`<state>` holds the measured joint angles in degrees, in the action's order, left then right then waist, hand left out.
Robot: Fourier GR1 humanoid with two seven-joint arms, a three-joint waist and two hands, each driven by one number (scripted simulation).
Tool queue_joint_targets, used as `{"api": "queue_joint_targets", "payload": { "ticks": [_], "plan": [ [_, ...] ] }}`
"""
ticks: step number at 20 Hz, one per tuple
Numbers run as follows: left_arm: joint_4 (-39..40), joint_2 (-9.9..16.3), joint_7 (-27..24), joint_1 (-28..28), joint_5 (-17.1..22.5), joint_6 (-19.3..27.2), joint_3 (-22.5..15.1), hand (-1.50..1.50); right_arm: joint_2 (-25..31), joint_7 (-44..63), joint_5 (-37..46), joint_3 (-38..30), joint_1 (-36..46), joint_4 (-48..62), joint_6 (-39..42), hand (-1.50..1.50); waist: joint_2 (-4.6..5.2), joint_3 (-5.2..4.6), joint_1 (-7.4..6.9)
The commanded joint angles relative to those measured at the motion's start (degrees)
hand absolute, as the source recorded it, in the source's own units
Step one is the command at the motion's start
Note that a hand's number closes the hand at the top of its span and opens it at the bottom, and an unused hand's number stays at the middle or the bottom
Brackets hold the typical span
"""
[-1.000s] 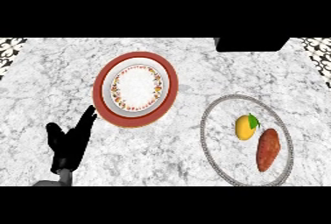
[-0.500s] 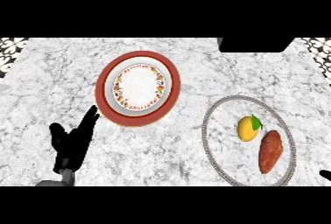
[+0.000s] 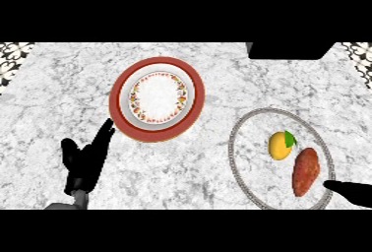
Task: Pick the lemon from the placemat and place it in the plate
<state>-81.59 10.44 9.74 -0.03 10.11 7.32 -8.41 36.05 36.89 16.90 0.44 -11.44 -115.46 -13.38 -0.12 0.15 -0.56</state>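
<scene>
A yellow lemon with a green leaf lies on a round, marble-patterned placemat with a beaded rim at the right. Beside it on the mat lies a reddish-brown sweet potato. A red-rimmed plate with a white flowered centre stands at the upper left of the counter. My left hand rests open at the lower left, fingers pointing up towards the plate's lower edge. Only a black tip of my right hand shows at the lower right, just right of the sweet potato and over the mat's rim.
The counter is grey-white marble. A dark block sits at the back edge on the right. Patterned tiles show at both top corners.
My right hand has come into view at the lower right corner near the placemat. The whole scene has shifted slightly in the view. The left hand holds its pose.
</scene>
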Motion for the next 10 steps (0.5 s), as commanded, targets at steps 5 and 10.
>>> {"api": "queue_joint_targets", "payload": {
  "ticks": [5, 10],
  "plan": [
    [-2.8, -3.6, 2.7, 2.6, -1.7, 0.9, -3.0, 0.00, -6.4, 10.2, 7.3, 7.7, 9.4, 5.4, 4.4, -1.50, 0.13, -0.16, 0.06],
    [0.7, -1.4, 4.3, -1.3, -0.2, -2.1, 2.0, 0.00, -11.2, 7.9, 8.3, 7.4, 10.8, 8.2, 6.7, -1.50, 0.15, -0.15, 0.50]
  ]
}}
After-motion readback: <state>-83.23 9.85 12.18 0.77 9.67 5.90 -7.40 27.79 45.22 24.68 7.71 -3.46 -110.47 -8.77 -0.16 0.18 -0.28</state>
